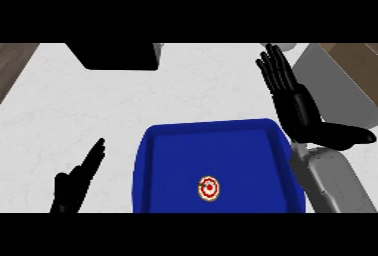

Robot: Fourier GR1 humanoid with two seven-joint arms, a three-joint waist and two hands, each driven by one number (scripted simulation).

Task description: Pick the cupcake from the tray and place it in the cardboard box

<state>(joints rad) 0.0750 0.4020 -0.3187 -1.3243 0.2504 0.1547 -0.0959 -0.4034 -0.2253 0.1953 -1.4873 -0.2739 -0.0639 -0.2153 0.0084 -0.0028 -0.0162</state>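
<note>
Tabletop [74, 110] of marbled white carries a blue tray [184, 150] at lower centre, the right hand [295, 107] open and empty beside its far right corner, the left hand [74, 185] likewise straight-fingered at lower left, and the small round cupcake [209, 188], red-and-white topped with tan rim, in the tray's near half.

Looks like a kitchen to me: a white marble-look tabletop [74, 110] fills most of the frame, brown wood-look flooring [15, 60] peeks in at the upper left corner, and a blue tray [214, 145] with a cupcake [210, 188] sits at lower center.
</note>
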